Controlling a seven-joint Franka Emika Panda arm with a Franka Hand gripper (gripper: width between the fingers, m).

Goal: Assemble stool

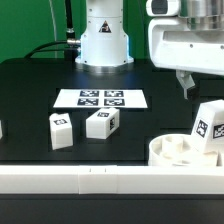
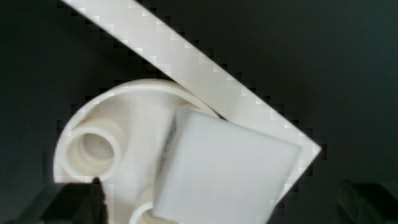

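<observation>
White leg (long axis near-vertical) stands on seat.

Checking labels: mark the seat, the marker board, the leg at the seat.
seat (image 1: 168,150), exterior view, near rim.
marker board (image 1: 100,98), exterior view, middle.
leg at the seat (image 1: 208,128), exterior view, tagged face.

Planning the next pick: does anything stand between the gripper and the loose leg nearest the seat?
Nothing visible does. The gripper hangs above the table beyond the seat; the leg lies on the black table toward the exterior view's left, the marker board flat behind it.
</observation>
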